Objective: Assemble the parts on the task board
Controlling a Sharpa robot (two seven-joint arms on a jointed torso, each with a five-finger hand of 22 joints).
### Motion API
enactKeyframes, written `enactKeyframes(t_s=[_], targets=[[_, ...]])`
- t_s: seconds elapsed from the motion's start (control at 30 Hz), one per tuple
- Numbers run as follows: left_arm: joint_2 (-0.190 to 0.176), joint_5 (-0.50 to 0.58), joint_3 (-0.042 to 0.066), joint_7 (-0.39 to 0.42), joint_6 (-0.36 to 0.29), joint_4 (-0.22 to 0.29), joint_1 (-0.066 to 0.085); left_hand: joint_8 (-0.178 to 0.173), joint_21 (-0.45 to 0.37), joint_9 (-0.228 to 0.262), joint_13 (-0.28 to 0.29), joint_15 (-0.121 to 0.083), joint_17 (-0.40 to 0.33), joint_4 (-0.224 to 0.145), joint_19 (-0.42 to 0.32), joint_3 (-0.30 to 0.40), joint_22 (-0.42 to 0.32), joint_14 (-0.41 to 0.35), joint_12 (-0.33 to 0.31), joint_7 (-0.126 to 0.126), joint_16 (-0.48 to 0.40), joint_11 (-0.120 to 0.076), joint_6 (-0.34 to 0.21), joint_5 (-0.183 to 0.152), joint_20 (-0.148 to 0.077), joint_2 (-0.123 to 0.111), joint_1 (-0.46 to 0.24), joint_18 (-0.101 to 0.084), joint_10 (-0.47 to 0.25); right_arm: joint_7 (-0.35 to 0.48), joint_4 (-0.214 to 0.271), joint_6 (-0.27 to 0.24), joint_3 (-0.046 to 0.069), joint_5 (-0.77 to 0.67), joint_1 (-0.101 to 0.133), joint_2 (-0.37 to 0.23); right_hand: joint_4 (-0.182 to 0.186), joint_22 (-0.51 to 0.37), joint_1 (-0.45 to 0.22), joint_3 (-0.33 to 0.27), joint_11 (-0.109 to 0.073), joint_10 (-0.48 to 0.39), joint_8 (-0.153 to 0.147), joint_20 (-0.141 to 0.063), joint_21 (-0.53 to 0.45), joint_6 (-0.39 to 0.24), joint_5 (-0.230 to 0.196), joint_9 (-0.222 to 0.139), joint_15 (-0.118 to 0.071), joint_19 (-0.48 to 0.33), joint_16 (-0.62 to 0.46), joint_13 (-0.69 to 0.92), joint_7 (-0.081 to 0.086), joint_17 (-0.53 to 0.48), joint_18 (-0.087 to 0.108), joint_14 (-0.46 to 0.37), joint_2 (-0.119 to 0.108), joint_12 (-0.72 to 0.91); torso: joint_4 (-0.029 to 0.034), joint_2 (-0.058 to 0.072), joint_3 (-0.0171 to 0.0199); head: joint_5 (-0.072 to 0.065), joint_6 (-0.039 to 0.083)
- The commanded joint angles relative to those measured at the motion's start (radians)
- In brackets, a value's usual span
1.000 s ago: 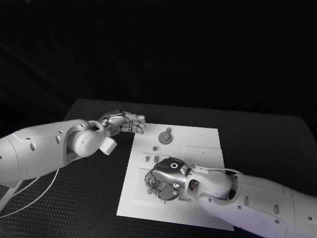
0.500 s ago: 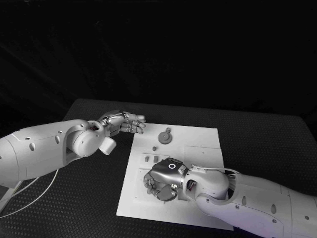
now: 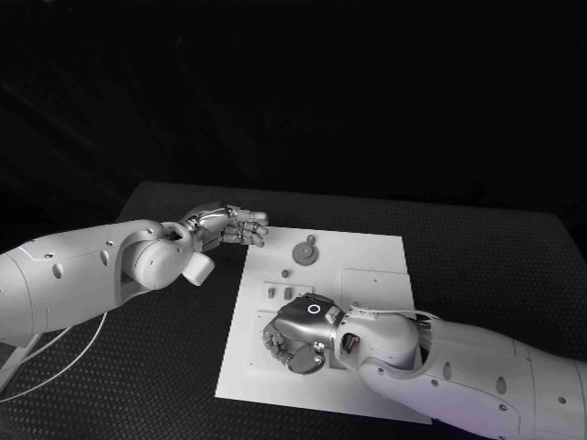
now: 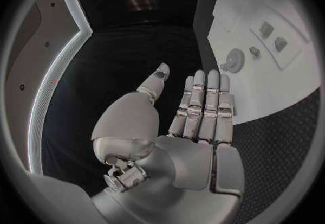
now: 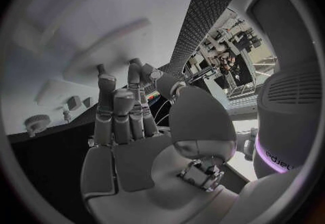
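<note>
The white task board (image 3: 359, 302) lies about mid-worktop (image 3: 492, 266), long side running from near edge to far edge.

Left robot hand (image 3: 230, 226) hangs just off the board's far-left corner, over the black worktop. Wrist view shows its palm empty, fingers (image 4: 203, 104) straight and close together, thumb out to the side: opened, holding nothing.

Right robot hand (image 3: 304, 332) is down on the near-left part of the board, back of the hand up, fingers curled under twd the board surface. Its own wrist view shows fingers (image 5: 115, 110) bent partway over the palm w/ nothing clearly betw them; can't tell if it's pinching a part or just pressing on the board.

Parts on the board: a round disc w/ a small knob (image 3: 307, 252) sits nr the far-left corner, well apart from the right robot hand; also seen from the left wrist (image 4: 233, 61). A small peg-like piece (image 3: 287, 273) just nearer than the disc. Two small rectangular pieces (image 3: 282, 294) side by side by the left edge, just beyond the right robot hand's knuckles. Faint raised square outline (image 3: 373, 282) twd the board's right side. Anything under the right robot hand is hidden.
</note>
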Motion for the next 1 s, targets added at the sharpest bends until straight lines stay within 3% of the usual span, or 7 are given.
enactKeyframes(t_s=[0.03, 0.1, 0.27, 0.43, 0.6, 0.77, 1.0], targets=[[0.001, -0.002, 0.001, 0.008, 0.012, 0.003, 0.001, -0.005, 0.005, -0.001, -0.002, 0.003, 0.001, 0.001, -0.008, 0.0, -0.001, -0.001, 0.004, 0.004, -0.005, 0.0, -0.004, 0.0, 0.001, -0.006, 0.004, 0.004, -0.008, -0.019, -0.008, 0.039, -0.009, -0.018, -0.008, 0.001, 0.002, 0.018, 0.001, 0.006, 0.004, -0.003, 0.021, -0.006, 0.005, 0.006, 0.003, 0.044, -0.002, -0.004, -0.006, 0.0, 0.001, 0.001, 0.022, -0.003, 0.002, -0.006, -0.0004, 0.0, 0.0007, 0.0, 0.0], [0.001, -0.002, 0.001, 0.007, 0.013, 0.003, 0.001, -0.005, 0.005, -0.001, -0.002, 0.003, 0.001, 0.001, -0.008, 0.0, -0.001, -0.001, 0.004, 0.004, -0.005, 0.0, -0.004, 0.0, 0.001, -0.006, 0.004, 0.004, -0.008, -0.019, -0.008, 0.028, -0.01, -0.004, -0.008, -0.002, 0.001, 0.018, -0.002, 0.004, 0.007, -0.012, 0.016, -0.005, 0.004, -0.001, 0.003, 0.043, 0.001, -0.007, -0.007, -0.001, 0.004, 0.002, 0.022, -0.004, -0.009, -0.013, -0.0004, 0.0, 0.0007, 0.0, 0.0], [0.0, -0.002, 0.001, 0.006, 0.013, 0.003, 0.001, -0.005, 0.005, -0.001, -0.002, 0.003, 0.002, 0.001, -0.008, 0.0, -0.001, -0.001, 0.004, 0.004, -0.005, 0.0, -0.004, 0.0, 0.001, -0.006, 0.004, 0.004, -0.008, -0.014, -0.006, -0.008, -0.01, 0.013, -0.008, -0.013, 0.001, 0.021, -0.037, -0.057, 0.024, -0.046, -0.03, -0.002, 0.008, -0.082, 0.003, 0.025, 0.017, -0.012, -0.007, -0.007, 0.036, 0.004, 0.022, -0.008, -0.098, -0.038, -0.0006, 0.0, 0.0005, -0.001, 0.0], [-0.001, -0.002, 0.001, 0.004, 0.02, 0.004, 0.001, -0.006, 0.005, -0.001, -0.002, 0.003, 0.002, 0.001, -0.008, -0.001, -0.001, -0.001, 0.004, 0.004, -0.006, 0.0, -0.005, 0.0, 0.001, -0.007, 0.003, 0.004, -0.008, -0.015, 0.017, -0.02, -0.01, 0.026, -0.008, -0.029, 0.001, 0.021, -0.076, -0.136, 0.037, -0.074, -0.063, 0.0, 0.011, -0.142, 0.002, 0.011, 0.031, -0.018, -0.004, -0.013, 0.046, 0.008, 0.022, -0.011, -0.152, -0.058, -0.0005, 0.0, 0.0007, -0.002, 0.002], [-0.002, -0.002, 0.001, 0.003, 0.021, 0.003, 0.001, -0.007, 0.005, -0.002, -0.002, 0.003, 0.002, 0.001, -0.009, -0.002, -0.002, -0.002, 0.004, 0.005, -0.006, 0.001, -0.007, 0.0, 0.002, -0.008, 0.001, 0.004, -0.008, -0.017, 0.049, -0.044, -0.009, 0.028, -0.007, -0.054, 0.002, 0.018, -0.077, -0.198, 0.039, -0.077, -0.077, -0.003, 0.01, -0.176, 0.003, 0.004, 0.032, -0.023, -0.001, -0.013, 0.039, 0.012, 0.022, -0.015, -0.157, -0.066, -0.0013, 0.0, 0.0008, -0.006, 0.005], [-0.002, -0.002, 0.001, 0.003, 0.022, 0.002, 0.001, -0.007, 0.005, -0.002, -0.002, 0.003, 0.002, 0.001, -0.009, -0.003, -0.002, -0.002, 0.004, 0.006, -0.006, 0.001, -0.008, 0.0, 0.002, -0.008, 0.001, 0.004, -0.009, -0.013, 0.077, -0.068, -0.006, 0.036, 0.005, -0.075, 0.003, 0.017, -0.074, -0.212, 0.039, -0.078, -0.08, -0.003, 0.008, -0.185, 0.003, 0.002, 0.032, -0.024, -0.001, -0.012, 0.04, 0.012, 0.022, -0.016, -0.159, -0.068, -0.0017, 0.0, 0.0013, -0.009, 0.008], [0.0, -0.002, 0.001, 0.004, 0.023, -0.003, 0.001, -0.007, 0.005, -0.002, -0.002, 0.003, 0.002, 0.001, -0.009, -0.003, -0.002, -0.002, 0.004, 0.006, -0.007, 0.001, -0.009, 0.0, 0.002, -0.008, 0.001, 0.004, -0.009, -0.003, 0.146, -0.134, 0.024, 0.083, 0.019, -0.128, 0.003, 0.015, -0.05, -0.23, 0.022, -0.022, -0.073, -0.01, 0.014, -0.178, 0.003, 0.002, 0.016, -0.005, 0.005, 0.019, 0.042, 0.016, 0.022, 0.003, -0.137, -0.036, -0.0016, 0.0, 0.0024, -0.017, 0.016]])
